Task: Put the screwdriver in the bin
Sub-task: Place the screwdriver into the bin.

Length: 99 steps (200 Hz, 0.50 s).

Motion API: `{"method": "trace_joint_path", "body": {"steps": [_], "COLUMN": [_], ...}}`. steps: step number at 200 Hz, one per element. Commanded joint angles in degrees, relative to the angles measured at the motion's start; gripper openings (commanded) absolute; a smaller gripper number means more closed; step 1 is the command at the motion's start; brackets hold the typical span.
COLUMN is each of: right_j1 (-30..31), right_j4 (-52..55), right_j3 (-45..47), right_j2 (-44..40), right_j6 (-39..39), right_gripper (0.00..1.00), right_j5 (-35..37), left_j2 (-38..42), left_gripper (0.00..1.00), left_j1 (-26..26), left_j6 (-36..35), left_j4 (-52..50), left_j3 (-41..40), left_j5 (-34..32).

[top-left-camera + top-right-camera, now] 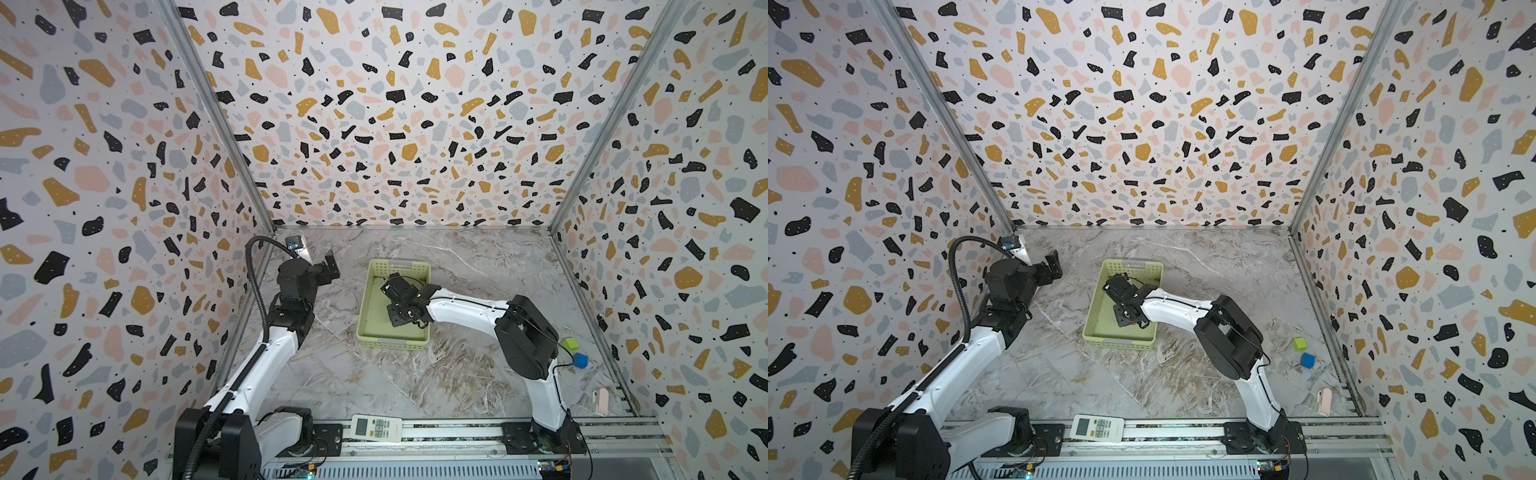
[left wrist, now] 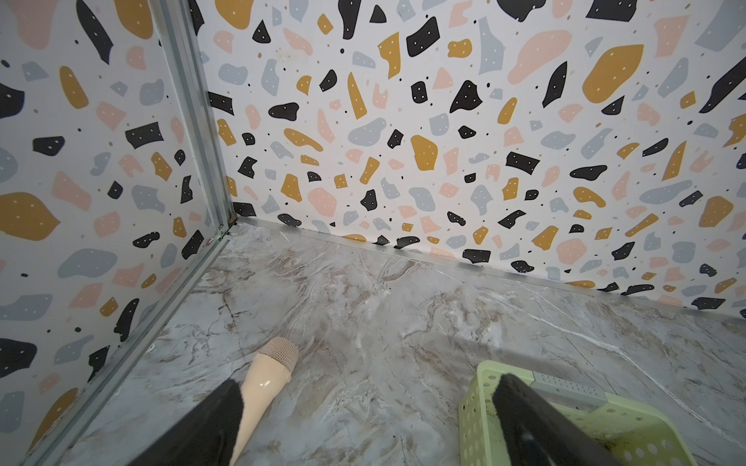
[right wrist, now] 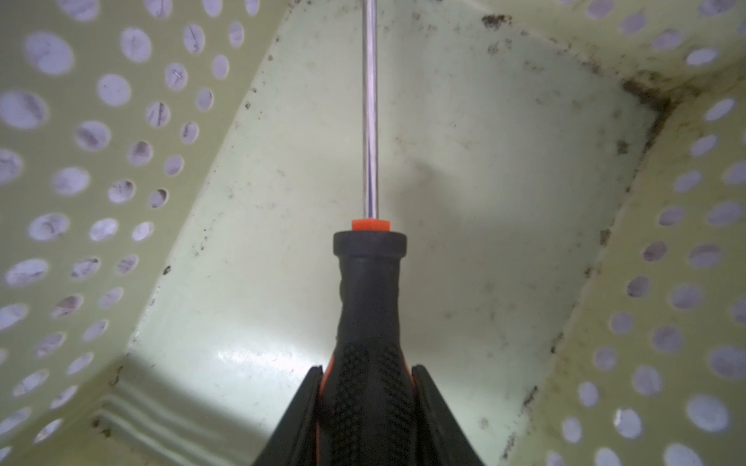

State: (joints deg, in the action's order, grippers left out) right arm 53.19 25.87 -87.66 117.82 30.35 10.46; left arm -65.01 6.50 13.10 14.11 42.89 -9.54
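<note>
My right gripper (image 3: 368, 369) is shut on the black textured handle of the screwdriver (image 3: 369, 290). An orange collar sits where the thin metal shaft leaves the handle, and the shaft runs on over the bin's stained floor (image 3: 484, 181). The pale yellow-green bin (image 1: 392, 343) (image 1: 1117, 343) stands mid-table in both top views. The right gripper (image 1: 392, 286) (image 1: 1115, 286) is down inside it and hides the screwdriver there. My left gripper (image 2: 367, 397) (image 1: 330, 266) is open and empty, raised at the back left, with the bin's corner (image 2: 476, 403) behind one finger.
A tan microphone-shaped stick (image 2: 266, 383) lies on the marble table near the left wall. A green cube (image 1: 570, 344) and a blue cube (image 1: 579, 360) sit at the right. A pink object (image 1: 600, 401) and a white remote (image 1: 376, 428) lie near the front rail.
</note>
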Motion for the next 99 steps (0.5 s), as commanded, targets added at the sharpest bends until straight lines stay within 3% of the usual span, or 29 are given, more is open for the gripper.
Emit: {"method": "trace_joint_path", "body": {"steps": [1,69,99], "right_j1": [-0.3,-0.6,-0.6], "right_j4": [-0.9,-1.9,-1.9], "right_j3": [0.7,2.1,2.1], "right_j2": [0.0,0.4,0.4], "right_j6": [0.5,0.9,0.9], "right_gripper": [0.31,0.34,0.40], "right_j5": [0.0,-0.9,-1.0], "left_j2": [0.3,0.1,-0.1], "left_gripper": [0.99,1.00,1.00], "left_j1": [0.2,0.1,0.2], "left_j6": [-0.3,-0.3,-0.3], "left_j4": [0.7,0.7,0.7], "left_j3": [1.9,2.0,2.1], "left_j5": [-0.7,-0.8,-0.8]}}
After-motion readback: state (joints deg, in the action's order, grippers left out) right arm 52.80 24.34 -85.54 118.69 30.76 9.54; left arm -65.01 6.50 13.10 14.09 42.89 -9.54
